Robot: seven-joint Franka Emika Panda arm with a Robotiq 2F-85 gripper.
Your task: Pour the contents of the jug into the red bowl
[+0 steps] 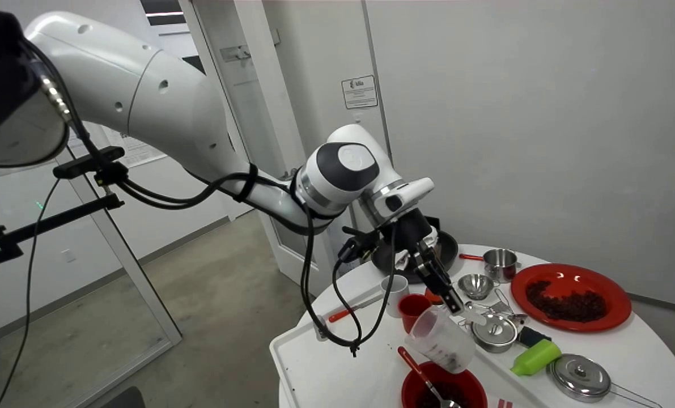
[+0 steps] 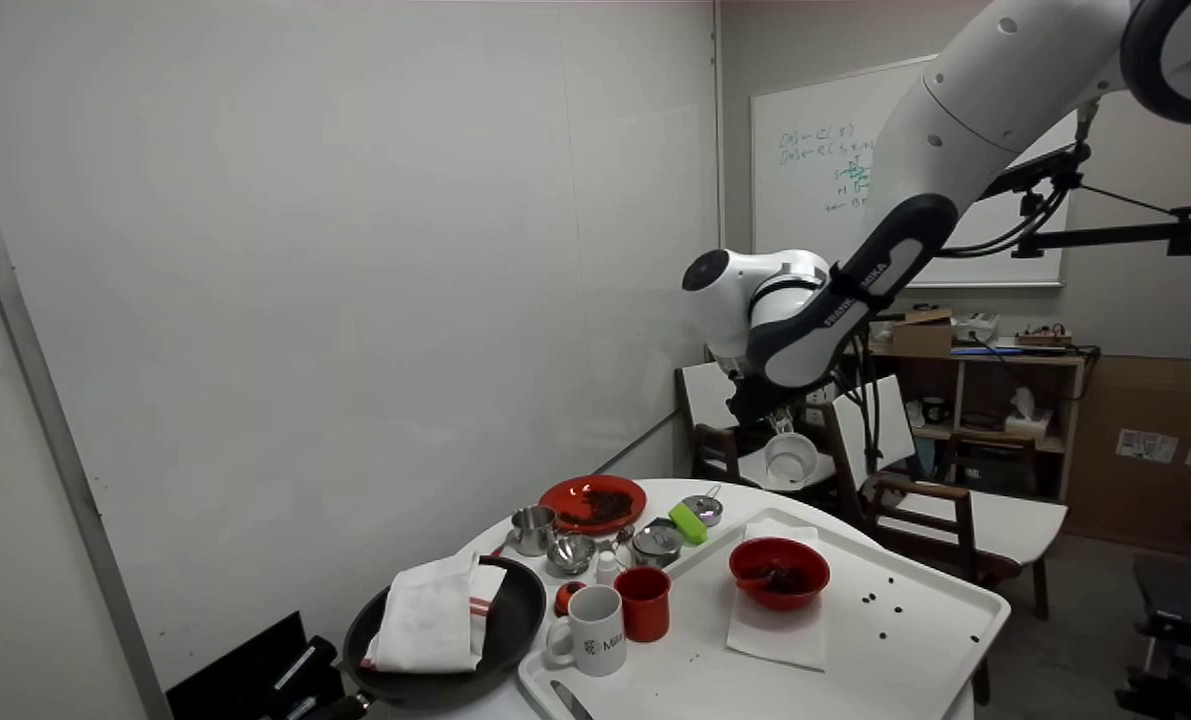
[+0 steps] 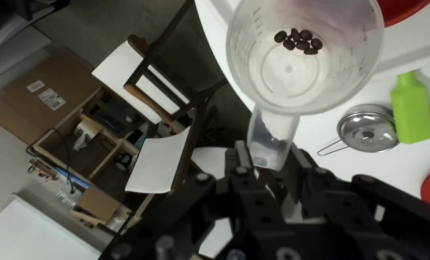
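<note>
The tool (image 3: 271,153) has the jug (image 1: 442,343) pinched by its handle — one finger on each side — and holds it up in the air, apart from the table (image 1: 643,357). The jug is see-through, with measuring marks on its wall, and it leans rather than standing upright. Peering in through the wrist view, I see a few dark beans (image 3: 303,44) bunched to one side of its base. I cannot tell whether it hangs squarely over the red bowl (image 2: 783,602); in an exterior view its lower end covers part of the bowl's rim.

That bowl rests on a white napkin (image 2: 775,640) on the tray (image 2: 695,690), with dark contents inside and a red-handled spoon (image 1: 415,367) leaning in it. Some dark bits (image 2: 898,609) lie loose on the tray beside it. Near the tray's edge a white mug (image 2: 595,628) stands just beside a red cup (image 2: 645,605). Farther along the table I see a red plate (image 1: 575,279) bearing a dark heap, a green bottle (image 1: 535,357) lying on its side just beside a lidded steel pan (image 1: 581,375), and a black pan (image 2: 523,610) with a folded white towel (image 2: 430,620) lying over it. A small steel pot (image 1: 500,265) with a red handle stands near that plate.
</note>
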